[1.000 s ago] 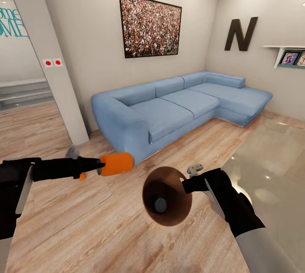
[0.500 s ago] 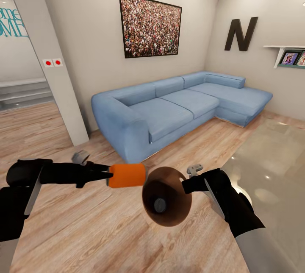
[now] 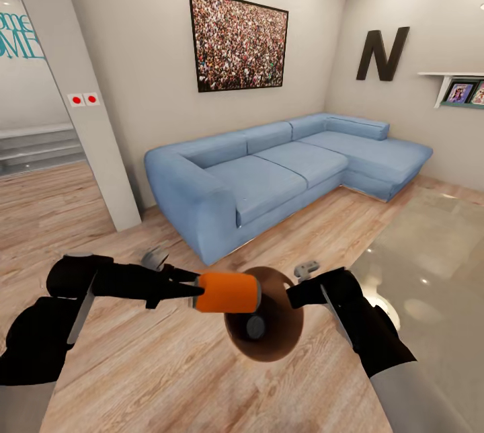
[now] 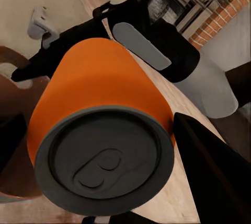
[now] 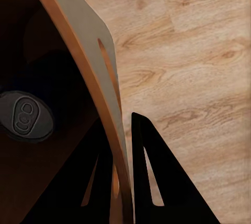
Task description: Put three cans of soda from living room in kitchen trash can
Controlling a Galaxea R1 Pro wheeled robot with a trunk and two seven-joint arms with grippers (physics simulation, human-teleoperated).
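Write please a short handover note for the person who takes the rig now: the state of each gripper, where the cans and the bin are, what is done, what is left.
Left gripper: shut on an orange soda can, held on its side at the mouth of the trash can.
Right gripper: shut on the trash can's rim, holding it tilted above the wood floor in the living room, by the blue sofa.
Done: one can already lies inside the bin.
Left: release the orange can into the bin, then fetch the third.
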